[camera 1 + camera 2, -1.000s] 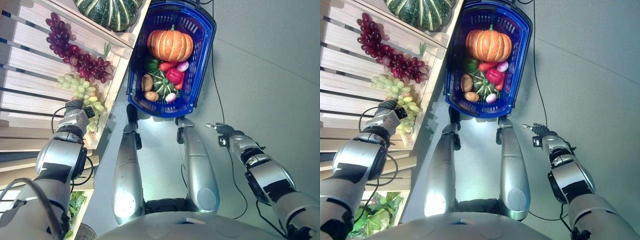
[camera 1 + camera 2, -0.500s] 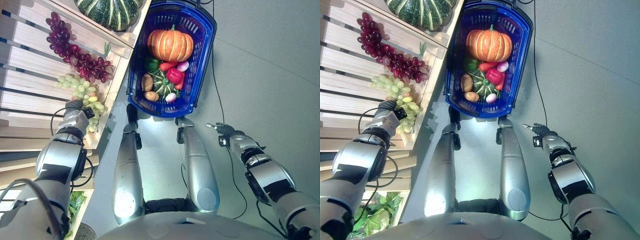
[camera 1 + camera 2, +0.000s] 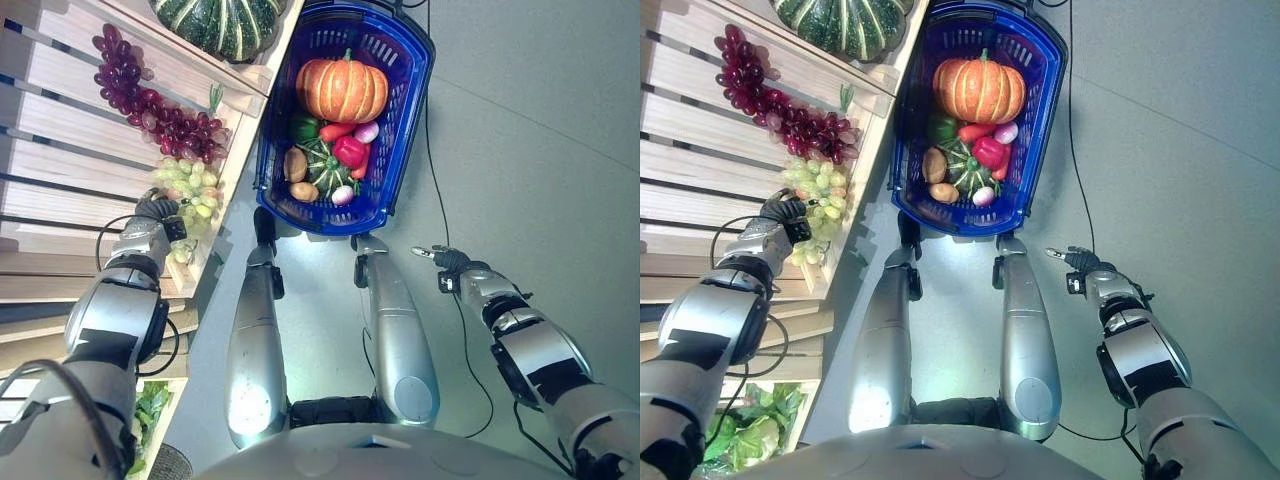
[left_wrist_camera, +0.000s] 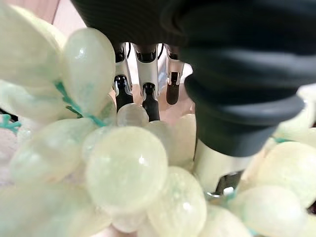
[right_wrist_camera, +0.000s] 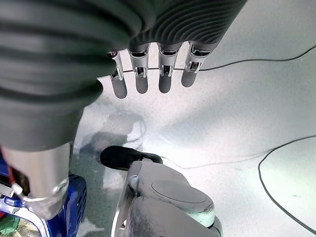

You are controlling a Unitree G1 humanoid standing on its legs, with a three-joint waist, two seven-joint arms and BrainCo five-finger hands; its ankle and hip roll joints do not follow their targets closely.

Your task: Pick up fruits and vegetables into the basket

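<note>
A: Pale green grapes [image 3: 190,185] are nearest the work, the bunch lying at the front edge of the slatted wooden shelf [image 3: 60,130]. The left robot hand [image 3: 155,208] is on it; in the left wrist view its fingers [image 4: 148,101] stand open among the grapes and the thumb is apart from them, so it is not holding the bunch.

B: And the right robot hand?

A: The right robot hand [image 3: 440,257] hangs over bare grey floor [image 3: 540,130], well apart from everything, fingers straight and relaxed, holding nothing.

B: Where is the basket?

A: The blue basket [image 3: 400,185] stands on the floor just beside the shelf's edge, its near rim close to the grapes. Inside are an orange pumpkin [image 3: 341,90], a red pepper [image 3: 348,150], a green pepper [image 3: 302,127], a striped green squash [image 3: 325,170] and some small brown and pink pieces. The near left corner of the basket has a little open room.

B: Farther back?

A: Dark red grapes [image 3: 150,105] lie along the shelf past the green ones, and a large dark green squash [image 3: 222,25] sits at the far end. Right of the basket the floor is open, with a thin black cable [image 3: 428,110] running across it.
</note>
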